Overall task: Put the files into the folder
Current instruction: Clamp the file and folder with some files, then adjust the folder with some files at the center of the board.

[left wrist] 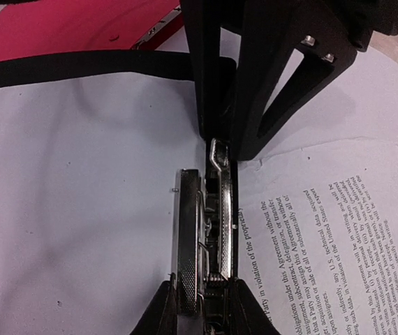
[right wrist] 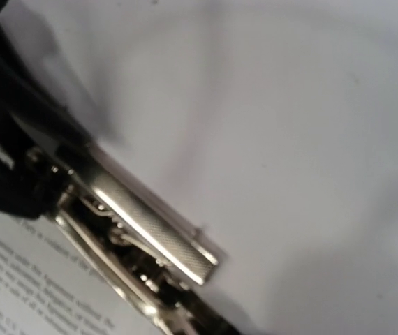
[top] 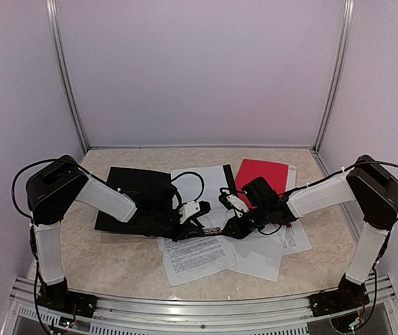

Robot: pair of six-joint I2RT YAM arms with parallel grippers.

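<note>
Several white sheets, the files [top: 206,255], lie spread at the table's middle, some printed, some blank. They lie partly over a black folder panel [top: 133,199] on the left and a red panel [top: 262,176] on the right. Both grippers meet over the sheets. My left gripper [top: 197,227] is shut on a metal spring clip [left wrist: 206,230], with a blank sheet [left wrist: 80,209] to its left and a printed sheet [left wrist: 325,237] to its right. My right gripper [left wrist: 227,150] stands at the clip's far end, its jaws close together on the lever tip. The clip also shows in the right wrist view [right wrist: 150,234].
Cables [top: 188,178] loop over the sheets behind the grippers. Grey walls with metal posts [top: 70,84] close in the table on three sides. A metal rail [top: 199,307] runs along the near edge.
</note>
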